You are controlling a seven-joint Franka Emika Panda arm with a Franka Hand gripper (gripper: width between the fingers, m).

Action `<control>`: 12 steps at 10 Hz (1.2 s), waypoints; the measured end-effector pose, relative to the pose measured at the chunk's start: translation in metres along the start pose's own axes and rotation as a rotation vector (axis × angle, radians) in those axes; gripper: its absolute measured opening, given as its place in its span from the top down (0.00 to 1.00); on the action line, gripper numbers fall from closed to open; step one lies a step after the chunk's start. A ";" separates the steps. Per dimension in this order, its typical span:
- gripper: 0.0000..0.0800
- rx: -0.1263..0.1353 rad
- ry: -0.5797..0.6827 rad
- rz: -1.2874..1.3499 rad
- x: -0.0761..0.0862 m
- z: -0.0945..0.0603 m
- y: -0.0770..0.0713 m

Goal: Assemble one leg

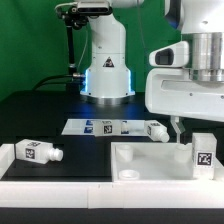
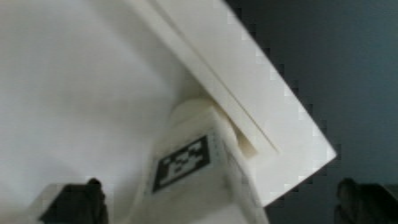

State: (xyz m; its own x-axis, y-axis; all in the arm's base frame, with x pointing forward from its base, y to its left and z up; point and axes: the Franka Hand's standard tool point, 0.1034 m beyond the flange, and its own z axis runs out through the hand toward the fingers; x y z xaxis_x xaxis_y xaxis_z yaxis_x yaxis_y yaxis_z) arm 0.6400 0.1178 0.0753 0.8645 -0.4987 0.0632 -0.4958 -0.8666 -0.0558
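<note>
Far-left leg (image 1: 38, 152): lying on its side on the dark surface beside a white ledge at the exterior view's left; black-and-white square tag on top, narrow peg end toward the exterior view's right.
Marker board (image 1: 105, 127): flat on the dark surface (image 1: 40, 115), tags in a row; patterns only, no readable writing.
Second leg (image 1: 156, 129): lying at the marker board's right end, tag showing.
Tabletop (image 1: 150, 165): large white tray-like piece in front, rimmed hole (image 1: 126, 174) at its near corner.
Arm: white base behind the marker board, wrist housing low over the tabletop's right part.
Hand (image 1: 178, 128): pointing down; in the wrist view, dark fingertips (image 2: 73, 201) spread wide apart, gripping nothing.
Leg (image 2: 196, 155): tagged, against the tabletop's edge, between and beyond the fingertips, untouched.
</note>
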 end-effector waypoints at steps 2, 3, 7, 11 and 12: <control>0.19 -0.003 0.000 -0.161 0.001 0.003 0.000; 0.33 -0.004 0.000 -0.143 0.001 0.003 0.000; 0.63 -0.021 0.003 0.056 0.004 0.004 0.009; 0.63 -0.055 0.018 0.178 0.008 0.003 0.020; 0.63 -0.056 0.018 0.178 0.009 0.003 0.020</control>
State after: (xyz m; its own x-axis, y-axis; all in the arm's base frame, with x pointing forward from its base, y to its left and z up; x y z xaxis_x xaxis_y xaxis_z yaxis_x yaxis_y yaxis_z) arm 0.6378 0.0962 0.0716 0.7612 -0.6441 0.0751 -0.6452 -0.7639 -0.0126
